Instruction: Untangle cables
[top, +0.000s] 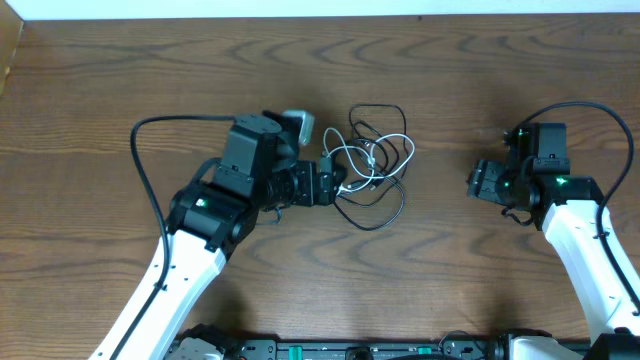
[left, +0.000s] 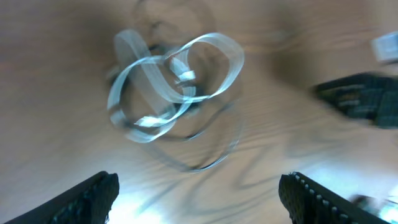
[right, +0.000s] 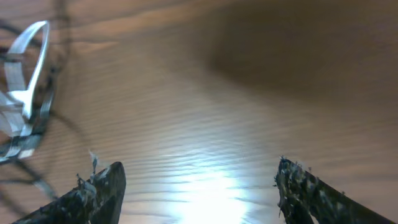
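Two grippers, both spread wide and empty when I checked. Left gripper (top: 338, 184) sat at the tangle's left edge, white cable (left: 177, 79) looped with black cable (top: 378, 227) mid-table (top: 120, 70); right gripper (top: 478, 182) was well apart on the right.

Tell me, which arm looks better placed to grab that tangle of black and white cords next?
Likely the left. The left claw is open right at the edge of the tangled cables; the right claw, also open, stands well apart from them.

Open tabletop (top: 440, 215) between the cables (top: 375, 160) and the right pincer (top: 473, 181)
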